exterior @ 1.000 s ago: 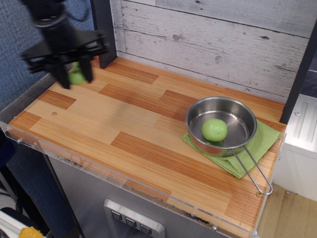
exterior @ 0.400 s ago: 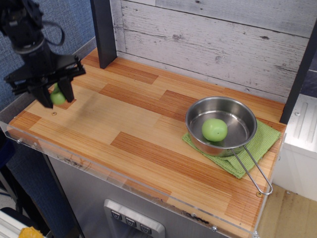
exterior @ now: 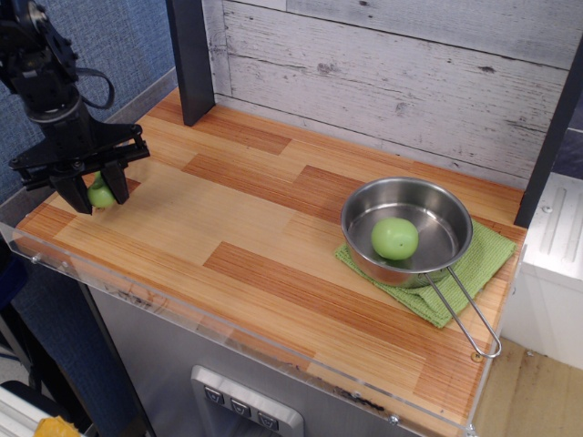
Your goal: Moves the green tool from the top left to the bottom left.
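- Whitewashed plank wall [exterior: 410, 64] behind, blue textured panel to the left, a dark post at the back corner.
- Striped wooden table [exterior: 273, 228] with a clear plastic edge strip along the front.
- My hand [exterior: 94, 193], the black two-fingered clamp, sits low over the table's front-left area, fingers narrow and closed around the green tool [exterior: 100, 193], a small rounded light-green toy. Only part of it shows between my fingers.
- I cannot tell whether the tool touches the wood or hangs just above it.
- Step in hand, as I judge it: the carry is nearly over and the set-down comes next. That calls for lowering until the tool rests, then parting the fingers and lifting straight up.
- Risk: the rounded toy may roll on release, and the table edge is near.
- Well apart on the right: round steel pan with a wire handle [exterior: 407, 229] on a folded green cloth [exterior: 474, 264], a plain light-green ball [exterior: 394, 238] inside.
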Robot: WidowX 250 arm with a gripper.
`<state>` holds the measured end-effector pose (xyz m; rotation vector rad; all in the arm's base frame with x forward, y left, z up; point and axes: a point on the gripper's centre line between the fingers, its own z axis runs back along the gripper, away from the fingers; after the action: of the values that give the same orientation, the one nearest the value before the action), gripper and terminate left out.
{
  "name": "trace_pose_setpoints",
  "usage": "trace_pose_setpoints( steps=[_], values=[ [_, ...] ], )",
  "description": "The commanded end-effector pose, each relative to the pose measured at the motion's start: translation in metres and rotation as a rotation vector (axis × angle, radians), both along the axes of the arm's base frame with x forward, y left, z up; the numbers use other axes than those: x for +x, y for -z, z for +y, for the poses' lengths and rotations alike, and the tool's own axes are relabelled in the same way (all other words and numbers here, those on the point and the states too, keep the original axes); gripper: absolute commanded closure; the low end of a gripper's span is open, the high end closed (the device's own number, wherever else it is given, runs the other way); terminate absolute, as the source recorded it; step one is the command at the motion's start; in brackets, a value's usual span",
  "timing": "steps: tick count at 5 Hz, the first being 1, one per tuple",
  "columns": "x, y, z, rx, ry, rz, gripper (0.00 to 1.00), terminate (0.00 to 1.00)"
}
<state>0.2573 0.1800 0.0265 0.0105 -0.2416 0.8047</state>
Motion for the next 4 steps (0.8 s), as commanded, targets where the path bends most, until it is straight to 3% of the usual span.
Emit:
trace_pose_setpoints(
  steps=[1, 4],
  values=[
    [0.005, -0.004, 0.01, 0.02, 0.006, -0.012, 0.0, 0.0],
    [0.004, -0.003, 0.0, 0.014, 0.058, 0.004, 0.0, 0.0]
  ],
)
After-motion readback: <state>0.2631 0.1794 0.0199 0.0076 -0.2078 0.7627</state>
